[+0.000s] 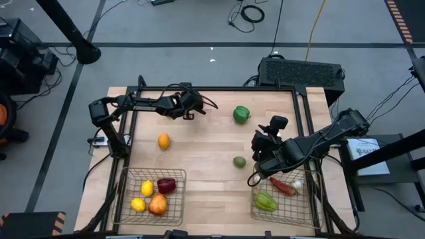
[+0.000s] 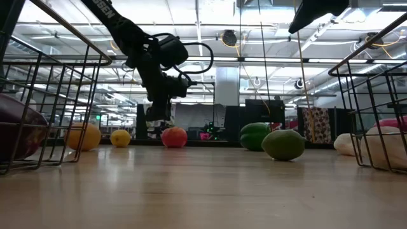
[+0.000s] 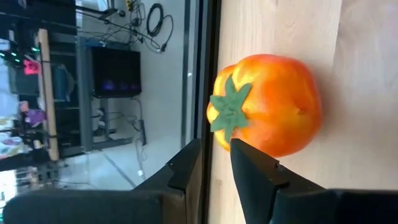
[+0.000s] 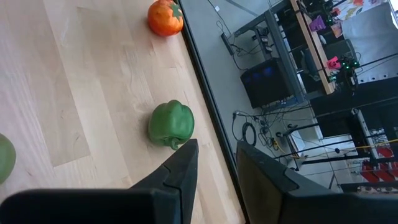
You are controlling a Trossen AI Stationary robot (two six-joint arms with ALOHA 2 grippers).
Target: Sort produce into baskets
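Your left tool (image 3: pixel 214 165) hangs over the far edge of the surface (image 1: pixel 199 159) with its fingers drawn close, only a narrow gap between them and nothing held; the orange-red tomato-like fruit (image 3: pixel 267 102) lies just beyond the fingertips, right beside the dark rail of the surface. That is where this can go wrong: the gap looks narrower than the fruit, so if you descend as you are, the fingers will likely press on top and roll it toward the rail or away along the wood. Open wider first. The fruit is round, glossy and smooth, with a green leafy cap, so it may slip from a shallow pinch. Your right tool (image 4: pixel 214 168) hovers near the right basket (image 1: pixel 312 209), also nearly closed and empty. Farther out, a green pepper (image 1: pixel 242 114), a smaller green fruit (image 1: pixel 239 161) and an orange (image 1: pixel 163 141) lie loose on the surface. The left basket (image 1: pixel 126 199) holds lemons and reddish pieces; the right one holds a chili, a green pepper and something white.
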